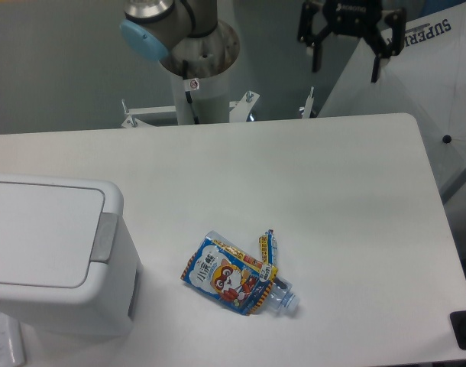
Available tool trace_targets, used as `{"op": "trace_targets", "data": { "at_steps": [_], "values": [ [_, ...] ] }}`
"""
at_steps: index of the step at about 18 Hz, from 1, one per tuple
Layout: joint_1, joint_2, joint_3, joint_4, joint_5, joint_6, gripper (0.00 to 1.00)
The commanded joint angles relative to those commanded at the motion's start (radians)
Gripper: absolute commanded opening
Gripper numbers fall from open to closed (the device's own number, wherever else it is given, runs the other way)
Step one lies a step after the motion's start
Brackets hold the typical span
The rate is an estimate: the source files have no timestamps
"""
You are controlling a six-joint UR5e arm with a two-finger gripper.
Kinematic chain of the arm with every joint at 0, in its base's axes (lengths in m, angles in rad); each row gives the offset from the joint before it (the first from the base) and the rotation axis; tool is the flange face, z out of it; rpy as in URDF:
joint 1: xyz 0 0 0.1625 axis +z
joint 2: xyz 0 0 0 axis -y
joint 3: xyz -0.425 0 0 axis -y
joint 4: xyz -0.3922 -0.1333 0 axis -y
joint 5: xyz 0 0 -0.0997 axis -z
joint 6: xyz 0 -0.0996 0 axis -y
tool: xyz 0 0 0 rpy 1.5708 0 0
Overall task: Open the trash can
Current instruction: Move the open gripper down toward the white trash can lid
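Overrunning the left edge, trash can [53, 256], lid shut.

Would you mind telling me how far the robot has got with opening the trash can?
Nothing looks done yet: the trash can has its lid flat and closed. The gripper hangs open and empty above the table's far edge, well away from the can. Left to do: reach the grey push bar and press it. The crushed bottle lies untouched.

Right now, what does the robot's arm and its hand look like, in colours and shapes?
The arm is a silver-grey cylinder joint with a light blue round cap, standing on a pale column with a small red-ringed sticker. The hand is black, with two angular fingers pointing down.
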State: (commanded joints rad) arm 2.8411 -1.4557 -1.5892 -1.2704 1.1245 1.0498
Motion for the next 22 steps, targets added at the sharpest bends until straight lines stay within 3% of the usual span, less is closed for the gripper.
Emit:
{"op": "trace_targets", "data": {
  "at_steps": [9,17,22],
  "values": [
    [-0.172,-0.058,0.02,0.138,0.0,-0.442,1.0],
    [-0.282,-0.124,0.061,0.141,0.001,-0.675,1.0],
    [-0.338,-0.16,0.074,0.155,0.001,-0.749,1.0]
  ]
}}
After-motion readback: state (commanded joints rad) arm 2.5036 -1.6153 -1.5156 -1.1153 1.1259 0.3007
